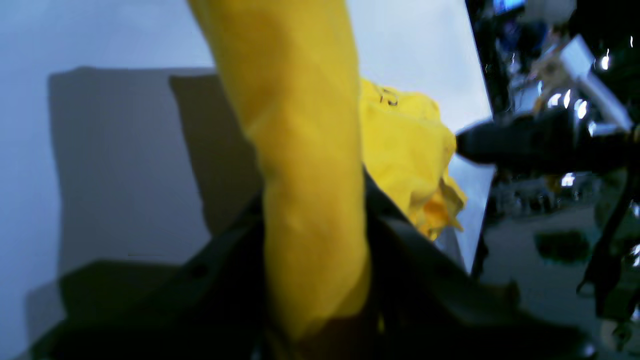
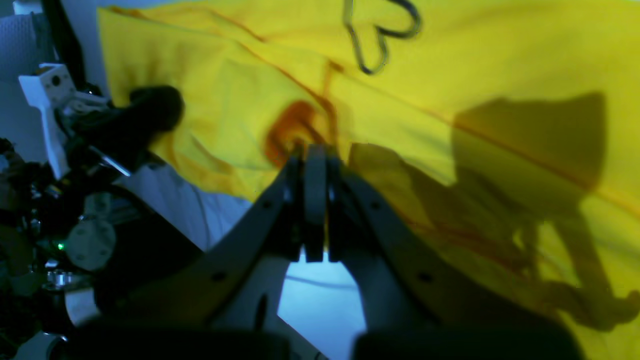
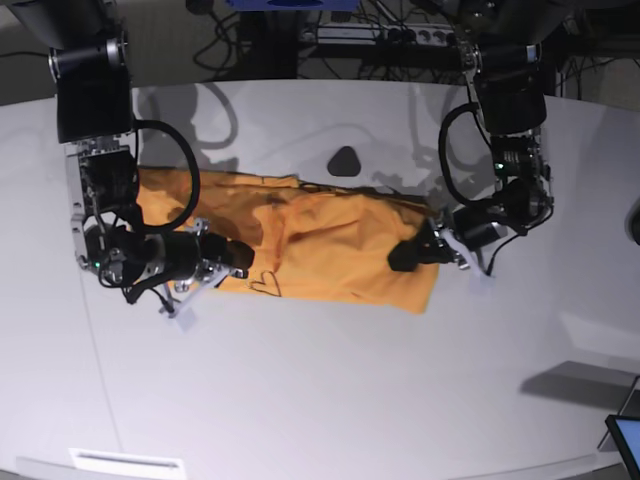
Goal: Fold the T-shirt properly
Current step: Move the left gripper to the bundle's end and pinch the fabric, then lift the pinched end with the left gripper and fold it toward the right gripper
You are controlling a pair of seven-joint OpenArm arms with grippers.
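Base view, item: orange-yellow cotton T-shirt (image 3: 320,245), lying crumpled lengthways on the white round table (image 3: 320,400), held by the left gripper. Left gripper (image 3: 405,256): jaws drawn in on a bunched fold at its end of the cloth, which runs up out of its fingers in the left wrist view, apparently to lift that end. Right gripper (image 2: 315,160): jaws pressed together, tips empty above the fabric. Small dark heart outline (image 2: 380,37) beyond the right gripper's tips
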